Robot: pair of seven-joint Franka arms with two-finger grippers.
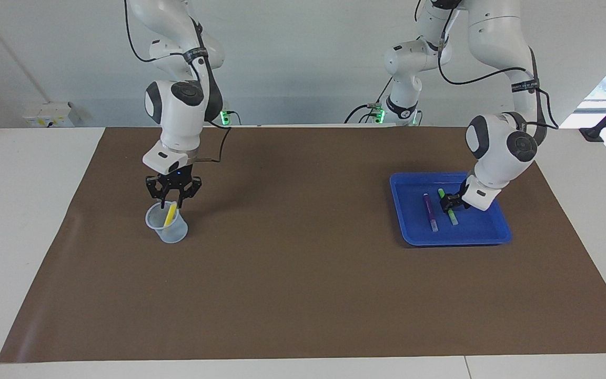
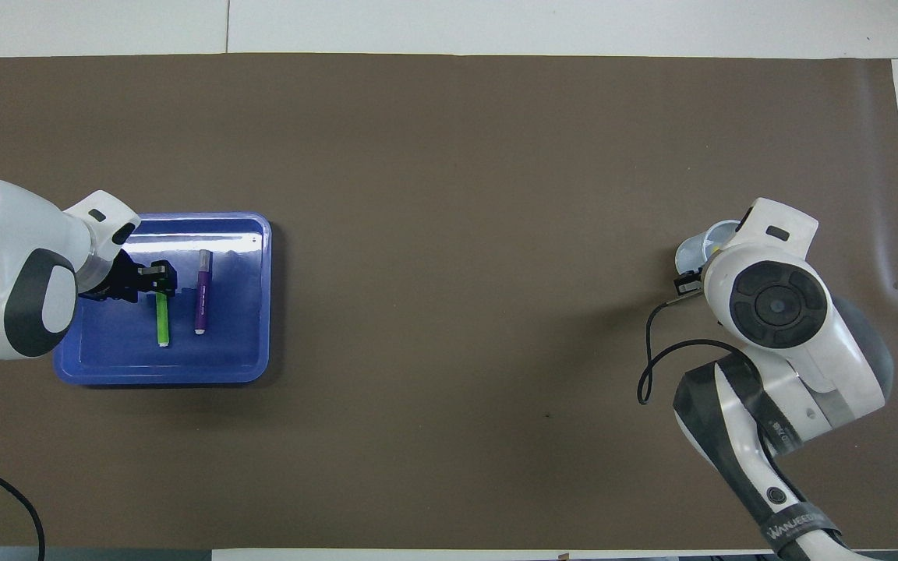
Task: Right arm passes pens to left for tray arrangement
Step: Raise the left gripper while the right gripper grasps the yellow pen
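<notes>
My right gripper (image 1: 172, 193) hangs open just over the pale cup (image 1: 167, 225). Its tips flank the top of the yellow pen (image 1: 170, 213), which leans in that cup. In the overhead view the right wrist hides most of that gripper and part of the cup (image 2: 705, 243). The blue tray (image 1: 487, 231) sits toward the left arm's end of the table. In it the purple pen (image 1: 430, 211) and green pen (image 1: 452, 217) lie side by side. My left gripper (image 1: 450, 203) is low in the tray, open astride the green pen (image 2: 161, 327). The purple pen (image 2: 202, 292) lies beside it in the tray (image 2: 246, 234).
A brown mat (image 1: 303, 273) covers most of the white table. A black cable (image 2: 652, 366) loops from the right arm above the mat. Wall sockets and cables sit at the robots' edge of the table.
</notes>
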